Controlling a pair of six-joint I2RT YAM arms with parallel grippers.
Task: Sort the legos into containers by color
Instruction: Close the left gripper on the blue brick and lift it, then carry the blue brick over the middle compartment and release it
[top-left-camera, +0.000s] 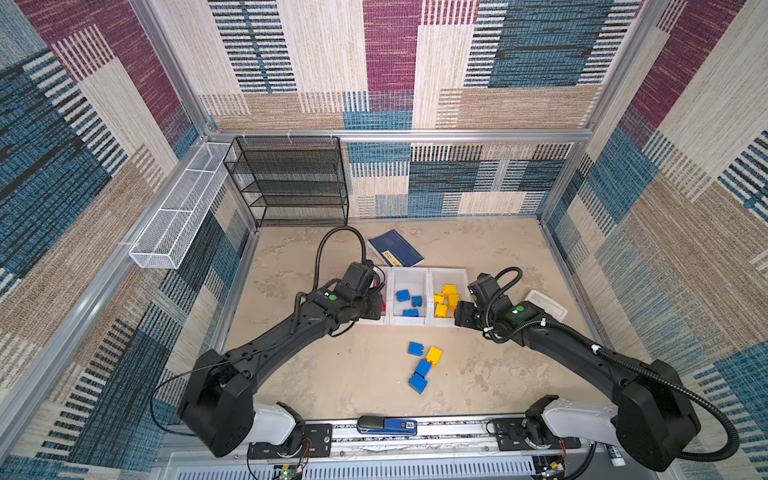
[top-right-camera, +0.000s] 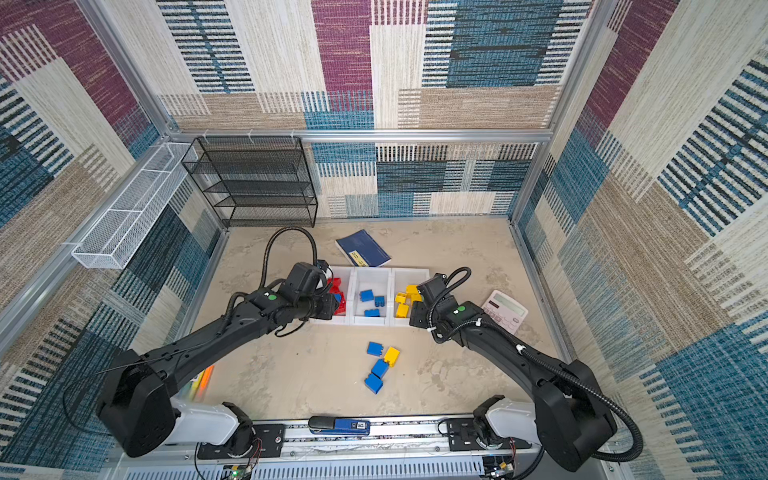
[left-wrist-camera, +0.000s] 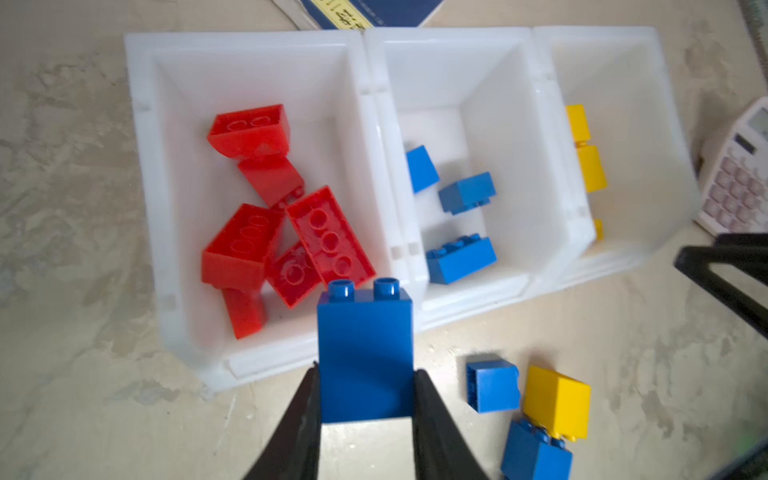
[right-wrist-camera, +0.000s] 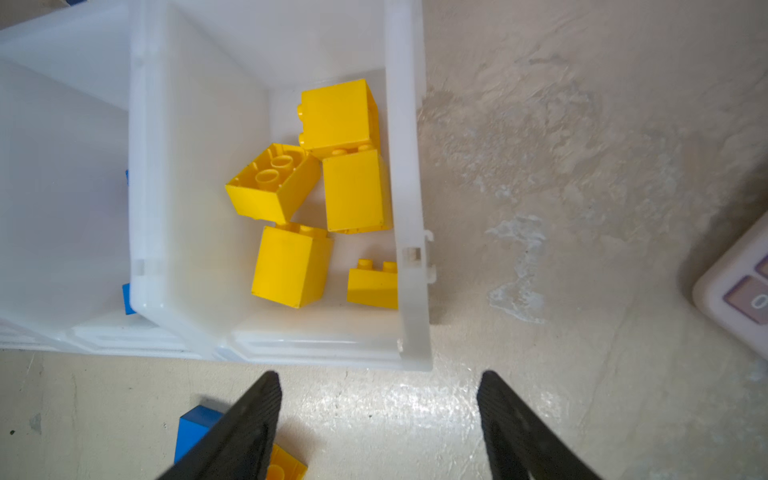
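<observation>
In both top views the left claw (top-left-camera: 379, 302) hangs over the red bin (top-left-camera: 384, 271), the left end of the row of 3. Its arm hides most of what it carries, though a top view shows a sliver of blue (top-right-camera: 337, 296) among the red. The blue bin (top-left-camera: 409, 271) is the next one along, toward the right arm. The right claw (top-left-camera: 459, 313) sits at the near wall of the yellow bin (top-left-camera: 448, 271). 4 loose bricks (top-left-camera: 423, 368), 3 blue and 1 yellow, lie on the worktop (top-left-camera: 332, 374) between the row and the near edge, closer to the right claw.

In the left wrist view, the left claw (left-wrist-camera: 365, 372) pinches a blue brick (left-wrist-camera: 365, 332) by its 2 flat sides. The brick's long axis runs straight out from the fingers, studs leading. It hangs above the red bin's near wall, at the corner next to the blue bin (left-wrist-camera: 498, 104), so the studs overlap red bricks. Dropped here, I judge, it would land in the wrong bin. A short sideways shift toward the right arm should put it over the blue one.

In the right wrist view, the right claw (right-wrist-camera: 378, 382) is spread wide with nothing between the fingers. It is over bare worktop, just short of the yellow bin (right-wrist-camera: 409, 166), which holds 5 yellow bricks.
</observation>
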